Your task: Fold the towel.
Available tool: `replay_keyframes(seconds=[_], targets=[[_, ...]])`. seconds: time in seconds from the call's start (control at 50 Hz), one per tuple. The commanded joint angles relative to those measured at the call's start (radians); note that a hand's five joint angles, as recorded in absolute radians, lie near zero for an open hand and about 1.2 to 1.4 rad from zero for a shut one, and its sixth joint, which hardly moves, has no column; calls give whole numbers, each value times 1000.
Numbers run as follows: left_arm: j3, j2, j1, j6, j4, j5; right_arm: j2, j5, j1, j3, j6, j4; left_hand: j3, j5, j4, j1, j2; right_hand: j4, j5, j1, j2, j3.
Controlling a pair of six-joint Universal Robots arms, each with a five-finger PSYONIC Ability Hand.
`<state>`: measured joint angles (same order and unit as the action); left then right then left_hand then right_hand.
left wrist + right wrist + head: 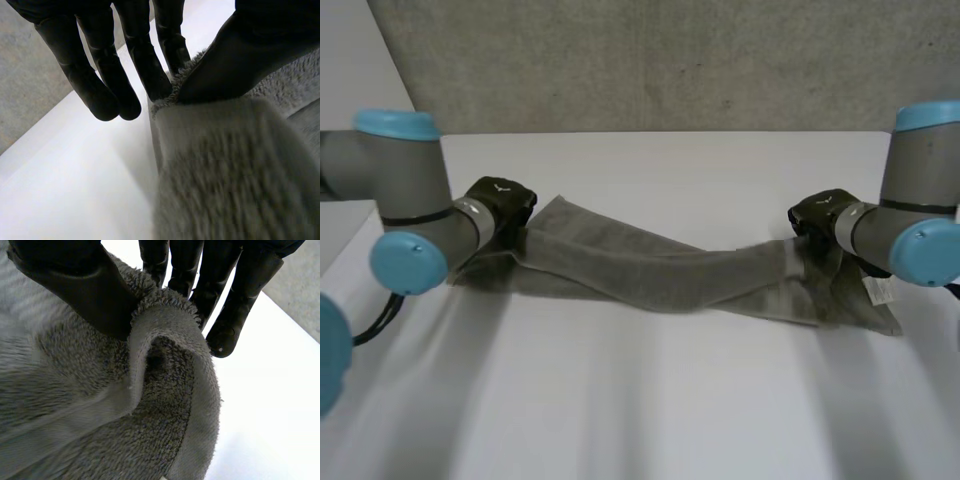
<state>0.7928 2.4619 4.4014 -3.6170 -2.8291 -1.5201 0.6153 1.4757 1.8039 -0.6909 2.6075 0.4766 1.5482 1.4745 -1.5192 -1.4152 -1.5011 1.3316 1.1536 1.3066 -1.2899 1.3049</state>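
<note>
**Towel slung between both robot hands, one end pinched in each**

The worktop (650, 400) lies bare and wide on the near side of both hands. Beyond them a narrower strip of it runs back to its far edge, where a grey wall (650, 60) rises. Nothing but the grey towel (660, 270) lies between the hands. It is drawn out into a long, rumpled band from one to the other, sagging onto the worktop in its middle.

The left robot hand (500, 205) grips the towel's end at its fingertips. In its wrist view the thumb (215, 65) presses the fluffy edge against one finger, while the other fingers (105, 90) hang straight and free beside the cloth, over bare worktop.

The right robot hand (820, 215) is closed on the opposite end. Its thumb (85, 295) bears down on the pile and its fingers (235, 315) stand behind a hem that curls over between them — a pinch on the edge. Past this hand the rest of the towel trails onto the worktop, with a small white label (876, 290) showing on it.
</note>
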Motion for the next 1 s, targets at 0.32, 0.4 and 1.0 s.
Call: replay_keyframes(seconds=[0.32, 0.4, 1.0], targets=[[-300, 55, -62, 28, 33, -132, 236, 82, 17, -123, 32, -197, -1361, -1462, 1332, 1228, 1314, -924, -920, -899, 882, -897], [-200, -45, -57, 31, 46, -130, 325, 35, 20, -240, 31, -197, -1346, -1447, 1317, 1214, 1299, -921, -917, -896, 879, -894], [543, -353, 132, -40, -199, 52, 568, -54, 11, -1039, 9, -556, -1317, -1418, 1288, 1184, 1270, -889, -885, -863, 847, -862]])
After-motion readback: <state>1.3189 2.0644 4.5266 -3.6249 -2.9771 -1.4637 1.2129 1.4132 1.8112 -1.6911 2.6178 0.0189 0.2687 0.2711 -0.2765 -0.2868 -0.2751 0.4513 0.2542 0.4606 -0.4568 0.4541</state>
